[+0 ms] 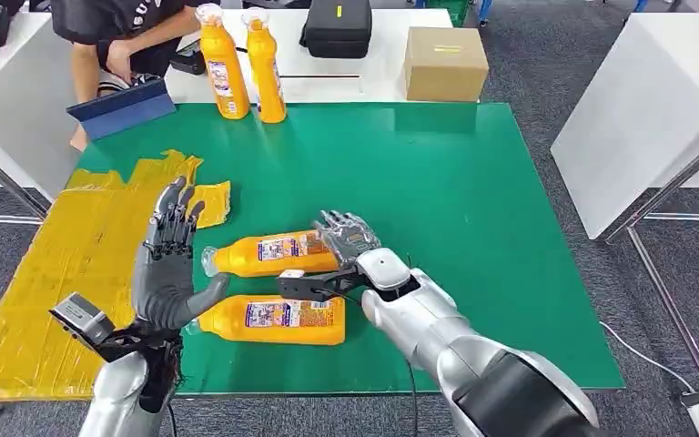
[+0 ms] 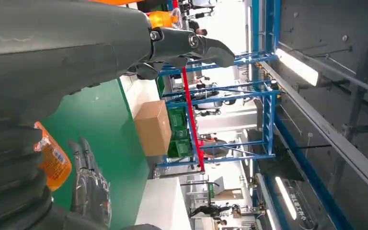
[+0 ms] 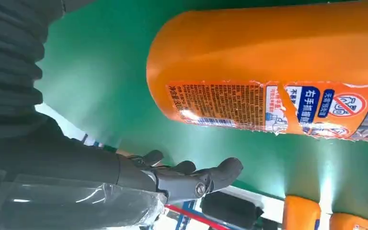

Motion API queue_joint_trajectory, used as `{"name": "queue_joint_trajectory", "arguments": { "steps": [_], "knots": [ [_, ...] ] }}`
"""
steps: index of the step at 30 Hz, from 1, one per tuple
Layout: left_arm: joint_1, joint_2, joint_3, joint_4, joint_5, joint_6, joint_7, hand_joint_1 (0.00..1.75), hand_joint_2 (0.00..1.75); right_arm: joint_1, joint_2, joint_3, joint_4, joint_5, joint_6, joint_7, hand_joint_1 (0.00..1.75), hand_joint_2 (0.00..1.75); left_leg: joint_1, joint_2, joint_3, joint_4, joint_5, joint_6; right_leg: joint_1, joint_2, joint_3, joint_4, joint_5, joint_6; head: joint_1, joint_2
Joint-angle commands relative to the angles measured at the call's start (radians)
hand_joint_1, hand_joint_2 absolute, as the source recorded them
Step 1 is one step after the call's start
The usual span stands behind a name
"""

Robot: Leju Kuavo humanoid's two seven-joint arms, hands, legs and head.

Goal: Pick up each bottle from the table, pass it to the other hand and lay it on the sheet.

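Here the right hand (image 1: 348, 238) hovers spread over the base of the farther lying orange bottle (image 1: 268, 254) on the green mat (image 1: 473, 209), left hand (image 1: 169, 255) spread just beside its cap, so a loose grasp may roll it against the nearer bottle (image 1: 273, 320).

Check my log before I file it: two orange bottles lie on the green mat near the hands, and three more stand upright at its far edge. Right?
Not quite: the head view shows two upright bottles at the far edge, not three. Two bottles do lie on the green mat near the hands.
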Motion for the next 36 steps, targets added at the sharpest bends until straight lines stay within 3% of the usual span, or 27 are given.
{"name": "queue_joint_trajectory", "arguments": {
  "steps": [1,12,19,36],
  "knots": [
    [-0.004,0.011,-0.019,0.017,-0.001,-0.003,0.005,0.00,1.75,-0.058,0.010,-0.045,0.066,-0.023,0.041,-0.004,0.00,1.75,0.000,0.000,0.001,0.000,-0.001,-0.002,0.000,-0.001,0.001,0.000,-0.001,-0.001,0.000,0.000],
    [0.002,0.016,-0.025,0.011,-0.001,-0.007,0.005,0.00,1.75,-0.059,0.023,-0.044,0.059,-0.026,0.066,-0.041,0.00,1.75,0.000,-0.001,0.001,0.001,-0.001,-0.003,0.000,-0.002,0.002,0.001,-0.001,-0.001,0.000,0.000],
    [0.030,0.032,-0.046,0.014,-0.002,-0.014,-0.005,0.00,1.75,-0.041,0.006,-0.063,0.062,-0.052,0.065,-0.134,0.00,1.75,0.000,-0.001,0.002,0.000,-0.001,-0.002,0.000,-0.001,0.002,0.000,-0.001,0.000,0.000,0.000],
    [0.049,0.041,-0.078,0.002,-0.015,-0.002,-0.014,0.00,1.75,-0.033,-0.014,-0.136,0.059,-0.094,0.029,-0.155,0.00,1.75,0.000,-0.001,0.004,0.000,-0.002,-0.004,0.000,-0.002,0.004,0.000,-0.002,-0.001,0.000,0.000]
  ]
}}
